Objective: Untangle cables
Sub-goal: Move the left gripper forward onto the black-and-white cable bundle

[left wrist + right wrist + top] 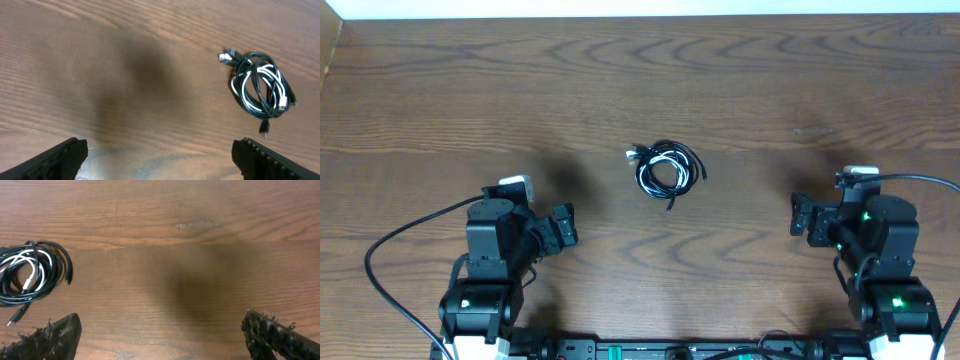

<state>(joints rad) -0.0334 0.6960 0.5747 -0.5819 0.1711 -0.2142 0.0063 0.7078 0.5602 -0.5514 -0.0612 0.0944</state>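
The cables (663, 170) lie coiled together in one small bundle at the middle of the wooden table: thin black loops wound with one thin white cable, small plugs sticking out. The bundle shows at the upper right of the left wrist view (260, 87) and at the left edge of the right wrist view (30, 275). My left gripper (563, 228) is open and empty, well to the lower left of the bundle (160, 157). My right gripper (804, 217) is open and empty, well to the lower right of it (162, 335).
The wooden table (770, 90) spreads on all sides of the bundle. Thick black wires loop outward from the upper part of each arm, one at the left (390, 250) and one at the right (930, 182).
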